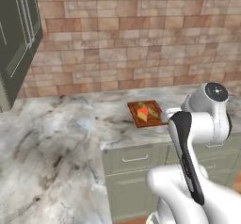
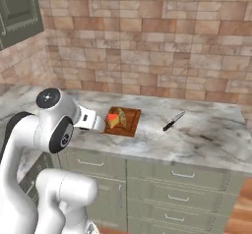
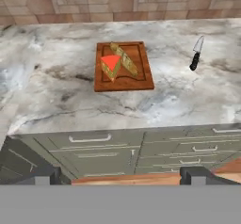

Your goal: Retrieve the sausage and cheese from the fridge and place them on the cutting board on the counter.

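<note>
The cutting board [image 3: 141,79] lies on the counter [image 3: 56,96] near the brick wall, also seen in the left base view [image 1: 141,123] and the right base view [image 2: 129,128]. On it sits the cheese [image 3: 111,65], a yellow wedge with a red face [image 1: 143,112] [image 2: 113,120], touching the pale tan elongated sausage. My gripper [image 3: 120,178] is open and holds nothing, drawn back in front of the counter's edge, apart from the board. The fridge is out of view.
A black-handled knife [image 3: 196,53] [image 2: 173,121] lies on the counter right of the board. Grey-green drawers with bar handles [image 3: 89,138] run below the counter. Dark wall cabinets [image 1: 14,30] hang at the upper left. A second counter stretch [image 1: 47,162] runs along the left.
</note>
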